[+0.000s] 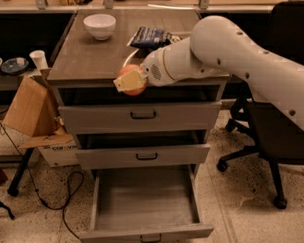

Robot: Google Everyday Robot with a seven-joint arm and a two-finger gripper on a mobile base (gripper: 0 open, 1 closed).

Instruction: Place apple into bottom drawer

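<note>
The claw (129,81) is clasping the apple (137,89) just over the front edge of the bench (79,58), above the top drawer (92,116). The bottom drawer (144,201) is standing pulled far out below. A white bowl (99,25) is sitting at the bench's rear.

Lab-like office workspace, wooden counter (89,61) over grey drawer cabinet (142,115), black swivel chair (279,135) at 3 o'clock, cardboard box (25,109) at 9 o'clock, speckled floor (239,196), tool (129,81) clasping apple (137,89) near centre.

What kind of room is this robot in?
Probably an office or lab workspace: rolling office chair, grey drawer cabinet, workbench behind. The end effector holds the apple at the cabinet's top edge.
</note>
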